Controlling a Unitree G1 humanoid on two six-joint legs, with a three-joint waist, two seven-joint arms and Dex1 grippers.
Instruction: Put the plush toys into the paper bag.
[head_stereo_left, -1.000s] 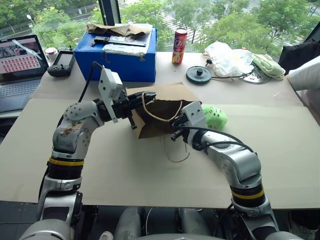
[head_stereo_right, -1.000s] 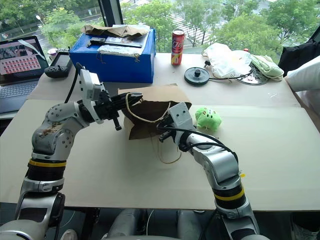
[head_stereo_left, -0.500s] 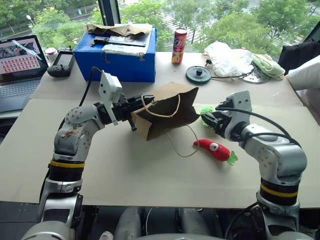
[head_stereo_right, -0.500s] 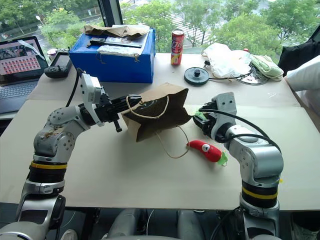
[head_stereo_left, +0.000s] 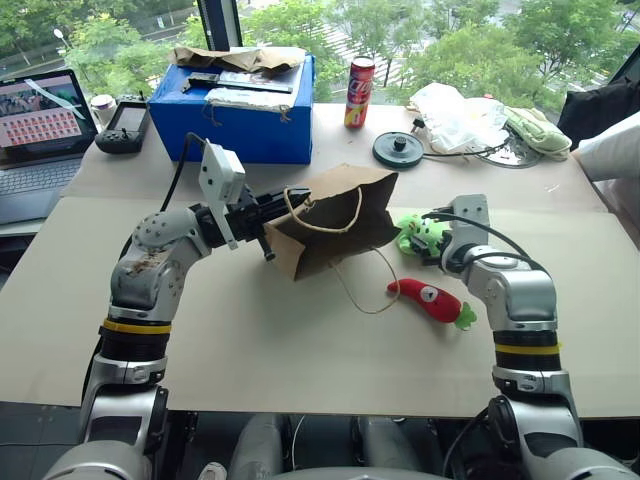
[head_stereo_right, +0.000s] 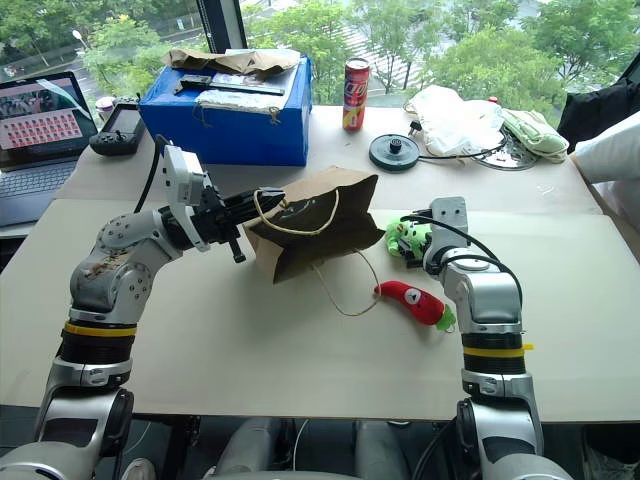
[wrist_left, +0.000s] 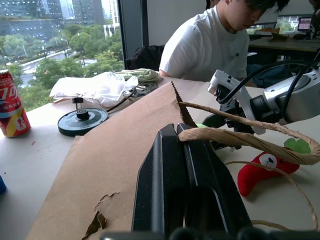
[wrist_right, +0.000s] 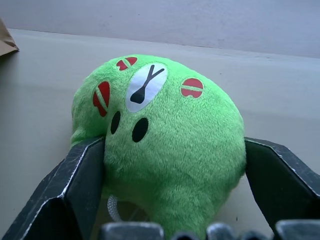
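Observation:
The brown paper bag (head_stereo_left: 335, 220) lies tilted on its side at the table's middle. My left gripper (head_stereo_left: 287, 208) is shut on its upper edge by a twine handle (wrist_left: 235, 137). The green plush toy (wrist_right: 165, 130) sits on the table just right of the bag. My right gripper (head_stereo_left: 424, 240) is open around it, one finger (wrist_right: 82, 170) on each side. The red chili-shaped plush toy (head_stereo_left: 432, 300) lies on the table in front of the green one, right of the loose lower handle (head_stereo_left: 362, 295).
A blue box (head_stereo_left: 235, 110), a red can (head_stereo_left: 359, 93), a black disc (head_stereo_left: 398, 149) and plastic bags (head_stereo_left: 460, 115) stand along the back. A laptop (head_stereo_left: 40, 125) is at far left. A person (wrist_left: 215, 45) sits beyond the table's right side.
My right arm pulled away from the bag's mouth, swung right and opened around the green toy. The red toy now lies on the table. The bag's mouth tipped up slightly.

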